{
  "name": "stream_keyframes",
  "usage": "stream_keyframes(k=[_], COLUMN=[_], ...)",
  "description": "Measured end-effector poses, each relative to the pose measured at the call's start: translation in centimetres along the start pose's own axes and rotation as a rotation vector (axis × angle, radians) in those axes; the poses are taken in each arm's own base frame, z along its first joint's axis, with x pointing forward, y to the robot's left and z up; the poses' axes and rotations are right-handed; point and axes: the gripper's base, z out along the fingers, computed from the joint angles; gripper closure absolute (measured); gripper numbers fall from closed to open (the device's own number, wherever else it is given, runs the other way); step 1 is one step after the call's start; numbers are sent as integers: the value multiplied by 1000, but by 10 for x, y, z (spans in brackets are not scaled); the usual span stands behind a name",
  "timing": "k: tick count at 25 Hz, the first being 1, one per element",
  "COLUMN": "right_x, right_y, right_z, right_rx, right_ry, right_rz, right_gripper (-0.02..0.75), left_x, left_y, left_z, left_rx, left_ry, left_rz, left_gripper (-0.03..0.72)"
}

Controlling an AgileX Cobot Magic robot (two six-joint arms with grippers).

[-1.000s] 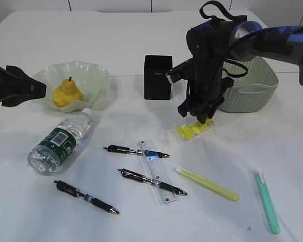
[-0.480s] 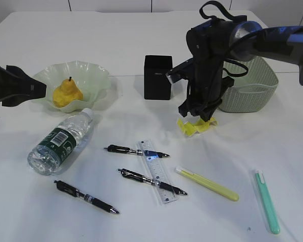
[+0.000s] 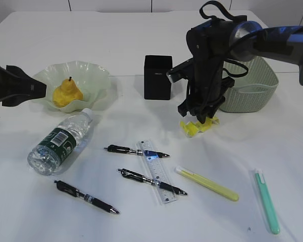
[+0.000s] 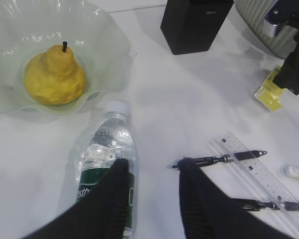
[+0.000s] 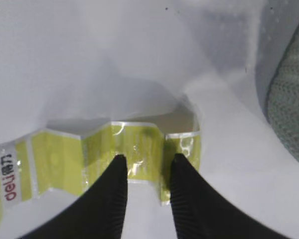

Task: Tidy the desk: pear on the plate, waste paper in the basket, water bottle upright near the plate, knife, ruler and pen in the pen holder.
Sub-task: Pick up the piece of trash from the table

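- Exterior view only: small matte black square pen holder (image 3: 157, 77) upright on plain white desk (image 3: 91, 35); sage green woven-pattern oval plastic basket (image 3: 252, 91) to its right, beyond the right arm.
- Left of the pen holder: pale green translucent ruffled glass plate (image 3: 93, 75), with the yellow-orange, dark-stemmed pear (image 3: 67, 93) inside it.
- Front-left of the pen holder: clear plastic water bottle with dark green label (image 3: 60, 141), lying on its side, white cap towards the plate.
- In front of the pen holder: short transparent ruler with black scale marks (image 3: 156, 171), flat, crossed by two black pens.
- Just front-right of the pen holder: crumpled glossy yellow waste paper (image 3: 199, 125) on the desk, outside the basket, right gripper (image 3: 201, 117) pressed down onto it.
- Right wrist view only: paper seen as zigzag folds with pale edges and red lettering; black fingers (image 5: 114, 189) parted, one fold showing in the gap; pinching or merely touching, cannot tell.
- Left wrist view only: left gripper (image 4: 152, 167) released, fingers apart and empty, above the bottle's label and bare desk, front-left of the pen holder.
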Motion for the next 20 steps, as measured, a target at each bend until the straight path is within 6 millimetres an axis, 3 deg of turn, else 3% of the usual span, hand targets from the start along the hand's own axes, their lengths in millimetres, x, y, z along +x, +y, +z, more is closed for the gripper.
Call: stream_keyframes(k=[20], right_x=[-3], right_y=[-3], right_z=[0], right_rx=[28], right_ry=[-28], right_rz=[-9], right_gripper=[402], left_x=[0], left_y=[0], left_z=[0], left_rx=[0], left_ry=[0], left_rz=[0], left_gripper=[448])
